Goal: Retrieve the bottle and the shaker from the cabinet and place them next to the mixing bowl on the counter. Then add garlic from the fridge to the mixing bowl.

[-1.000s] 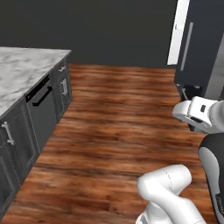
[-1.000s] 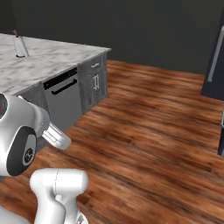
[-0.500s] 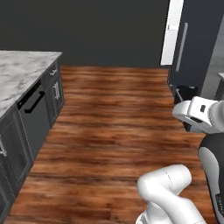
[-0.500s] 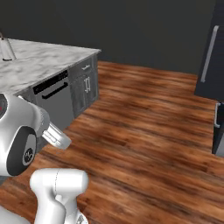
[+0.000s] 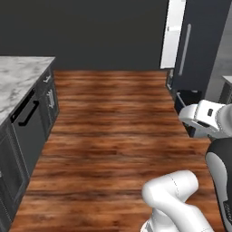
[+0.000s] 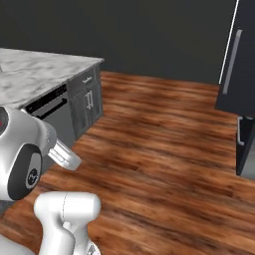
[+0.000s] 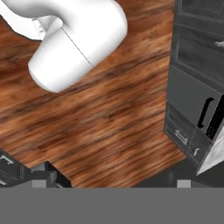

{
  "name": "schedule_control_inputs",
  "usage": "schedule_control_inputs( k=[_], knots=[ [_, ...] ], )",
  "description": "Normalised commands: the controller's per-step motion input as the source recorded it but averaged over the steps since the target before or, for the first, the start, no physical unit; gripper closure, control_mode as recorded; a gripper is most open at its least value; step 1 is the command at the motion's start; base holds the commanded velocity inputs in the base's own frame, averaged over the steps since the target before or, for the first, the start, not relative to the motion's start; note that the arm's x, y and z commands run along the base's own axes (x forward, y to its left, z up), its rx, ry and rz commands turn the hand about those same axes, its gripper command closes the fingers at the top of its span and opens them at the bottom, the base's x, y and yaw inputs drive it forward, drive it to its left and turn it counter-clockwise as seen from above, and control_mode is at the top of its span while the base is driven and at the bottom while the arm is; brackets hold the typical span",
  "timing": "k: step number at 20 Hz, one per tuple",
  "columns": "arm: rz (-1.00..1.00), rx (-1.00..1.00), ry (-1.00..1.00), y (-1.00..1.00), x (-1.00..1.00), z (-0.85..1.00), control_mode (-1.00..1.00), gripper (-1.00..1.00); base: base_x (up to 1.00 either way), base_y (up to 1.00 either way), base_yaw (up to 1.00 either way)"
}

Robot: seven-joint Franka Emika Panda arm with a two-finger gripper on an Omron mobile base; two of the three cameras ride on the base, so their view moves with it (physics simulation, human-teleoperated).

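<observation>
Compared with the earlier pictures, both base views had shifted as a whole, showing that the base had driven on: the marble-topped counter sat further toward the left edge of the left base view, and the tall dark fridge with its long vertical handle stood larger and nearer at upper right. In the right base view the counter's corner had drawn back to the left, while the fridge front filled more of the right edge. The arm's folded pose matched the earlier frames.

A broad stretch of wooden floor lay open between the counter's dark cabinet fronts and the fridge; the two were well apart. A dark wall closed the far end of the floor.

In the hand view the gripper pointed down at the floor, with dark drawer fronts along the right; its finger tips showed at the bottom edge well apart, the jaws spread and holding nothing.

The open fridge door hid the inside, so the garlic could not be made out, and the counter surface in view was too small to show the bottle, shaker or mixing bowl
</observation>
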Motion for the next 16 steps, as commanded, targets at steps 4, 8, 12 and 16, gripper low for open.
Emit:
schedule_control_inputs(
  k=[4,8,12,16],
  knots=[
    [0.00,0.00,0.00,0.00,0.00,0.00,1.00,-1.00,0.55,0.38,-0.20],
    [0.00,0.00,0.00,0.00,0.00,0.00,1.00,-1.00,0.59,0.41,-0.21],
    [0.00,0.00,0.00,0.00,0.00,0.00,1.00,-1.00,0.59,0.42,-0.22],
    [0.00,0.00,0.00,0.00,0.00,0.00,1.00,-1.00,0.60,0.41,-0.22]
  ],
)
